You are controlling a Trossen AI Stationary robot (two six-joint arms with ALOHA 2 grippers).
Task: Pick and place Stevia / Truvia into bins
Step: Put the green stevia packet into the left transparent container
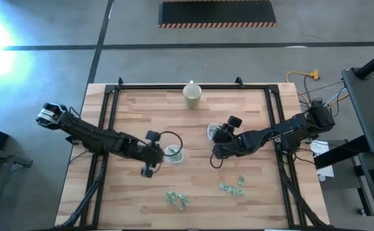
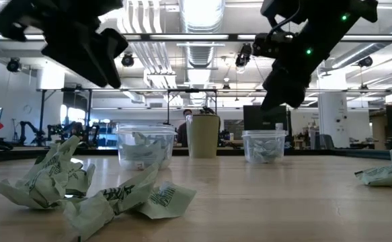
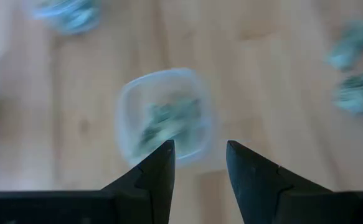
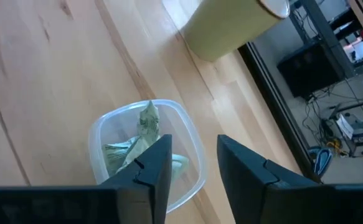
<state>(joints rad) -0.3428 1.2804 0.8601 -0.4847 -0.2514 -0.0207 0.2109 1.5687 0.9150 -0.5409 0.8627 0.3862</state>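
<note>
**Right gripper** [image 4: 193,140]: released, fingers apart, nothing between them. Poised directly above the right bin [image 4: 197,155], close over its rim.

- Directly below the fingertips: Stevia / Truvia packets [image 4: 145,124] inside this bin, one standing upright and reaching to about rim level, close beside one finger.
- Just beyond the bin: cream cup [image 4: 231,25], upright, apart from the bin wall.

**Left gripper** [image 3: 200,144]: likewise released and empty. Moving quickly beside the left bin [image 3: 122,106], on its left side.

- Below and ahead of the fingertips: crumpled packets [image 3: 169,118] on the bin floor.

**Loose stock:** two clusters of packets on the table, well apart from both grippers, toward the front edge: left cluster [image 1: 178,199] and right cluster [image 1: 233,187].

**Hazards (judged, not observed)**

1. Snagging the upright packet on withdrawal. Cause: closeness of the finger to the packet's top edge. Likely result: packet dragged out over the rim.
2. Tipping or shifting a bin. Cause: light clear plastic, little weight inside, fingers low over the rim. Advisable to lift straight up before any sideways travel.
3. Knocking the cup. Cause: a swing of the right gripper away from the loose stock instead of toward it.
4. Double pick or missed pick at the clusters. Cause: crumpled, overlapping packets, thin against the wood. Advisable to target an outlying packet.
</note>
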